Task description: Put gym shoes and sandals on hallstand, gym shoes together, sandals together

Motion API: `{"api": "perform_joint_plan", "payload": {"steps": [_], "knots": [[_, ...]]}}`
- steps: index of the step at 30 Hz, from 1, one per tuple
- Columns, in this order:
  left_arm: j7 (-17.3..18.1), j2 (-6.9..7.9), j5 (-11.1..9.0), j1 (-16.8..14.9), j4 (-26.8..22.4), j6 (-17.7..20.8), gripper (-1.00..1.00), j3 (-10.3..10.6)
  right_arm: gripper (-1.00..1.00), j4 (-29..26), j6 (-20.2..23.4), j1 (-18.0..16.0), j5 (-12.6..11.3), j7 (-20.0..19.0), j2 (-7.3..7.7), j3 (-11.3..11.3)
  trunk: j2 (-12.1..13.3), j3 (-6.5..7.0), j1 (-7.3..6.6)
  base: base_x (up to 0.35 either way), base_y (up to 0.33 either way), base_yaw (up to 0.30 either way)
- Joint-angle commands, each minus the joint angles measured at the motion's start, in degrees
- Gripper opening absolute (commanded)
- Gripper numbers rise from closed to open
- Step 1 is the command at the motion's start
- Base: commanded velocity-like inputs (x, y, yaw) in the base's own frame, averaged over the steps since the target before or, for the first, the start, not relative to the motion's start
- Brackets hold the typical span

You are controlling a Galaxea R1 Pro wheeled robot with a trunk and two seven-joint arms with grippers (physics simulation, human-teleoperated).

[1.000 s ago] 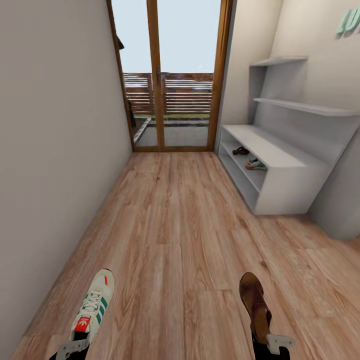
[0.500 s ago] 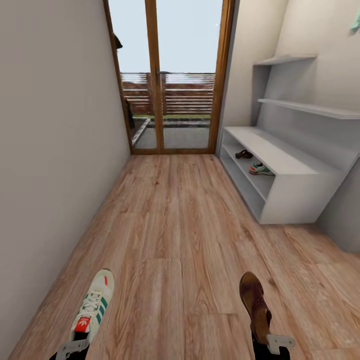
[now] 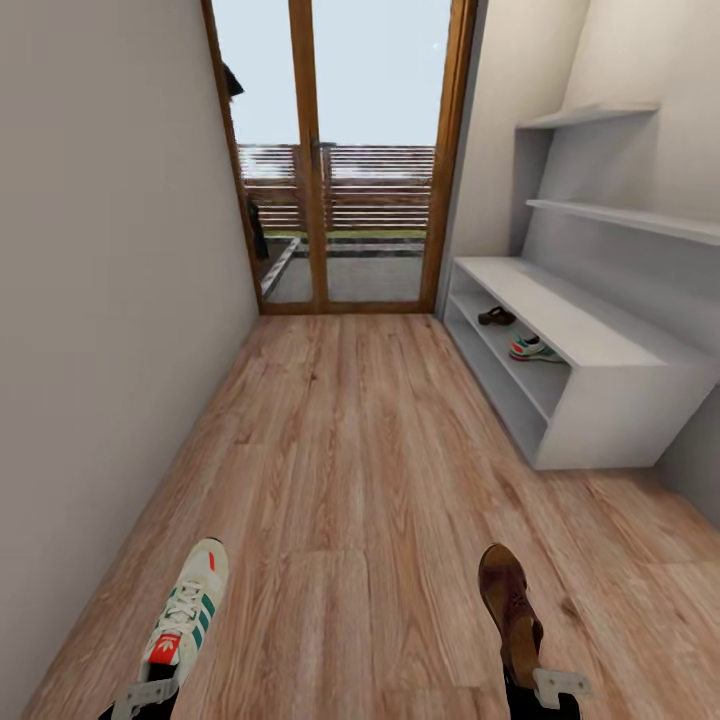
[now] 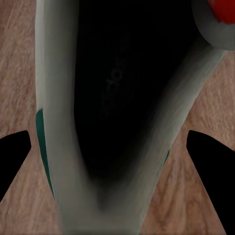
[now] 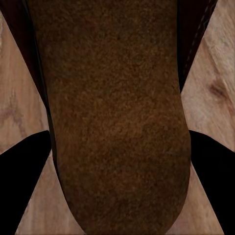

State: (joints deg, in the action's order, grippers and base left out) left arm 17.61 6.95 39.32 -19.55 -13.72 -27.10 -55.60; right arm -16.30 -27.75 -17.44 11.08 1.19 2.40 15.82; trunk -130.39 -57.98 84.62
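The gym shoe is light and a bit soft at the collar, so my left gripper pinches it at the heel, where it is stiffer. The sandal is thin and stiff; my right gripper clamps its heel end. Both hang above the corridor floor. The other sandal and other gym shoe already lie on a shelf of the hallstand. Compared with a second ago, the hallstand sits lower and more to the right in the head view: the camera has moved
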Motion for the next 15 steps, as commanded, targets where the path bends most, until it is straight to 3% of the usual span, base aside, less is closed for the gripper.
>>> {"api": "perform_joint_plan", "payload": {"steps": [1,6,15], "knots": [[0.32,-0.01,0.23,-0.05,0.01,-0.15,-1.0,-0.52,-1.0,0.04,-0.2,-0.05,0.6,0.13,-0.02,0.35,-0.02,-0.05,0.02,0.334,0.121,0.0],[0.32,-0.01,0.23,-0.05,0.01,-0.15,-1.0,-0.48,-1.0,0.06,-0.2,-0.05,0.61,0.13,-0.02,0.35,-0.02,-0.05,0.02,0.334,0.109,0.0],[0.32,-0.01,0.23,-0.05,0.01,-0.15,-1.0,-0.49,-1.0,0.04,-0.2,-0.05,0.61,0.13,-0.02,0.35,-0.02,-0.05,0.02,0.334,0.017,0.0]]}}
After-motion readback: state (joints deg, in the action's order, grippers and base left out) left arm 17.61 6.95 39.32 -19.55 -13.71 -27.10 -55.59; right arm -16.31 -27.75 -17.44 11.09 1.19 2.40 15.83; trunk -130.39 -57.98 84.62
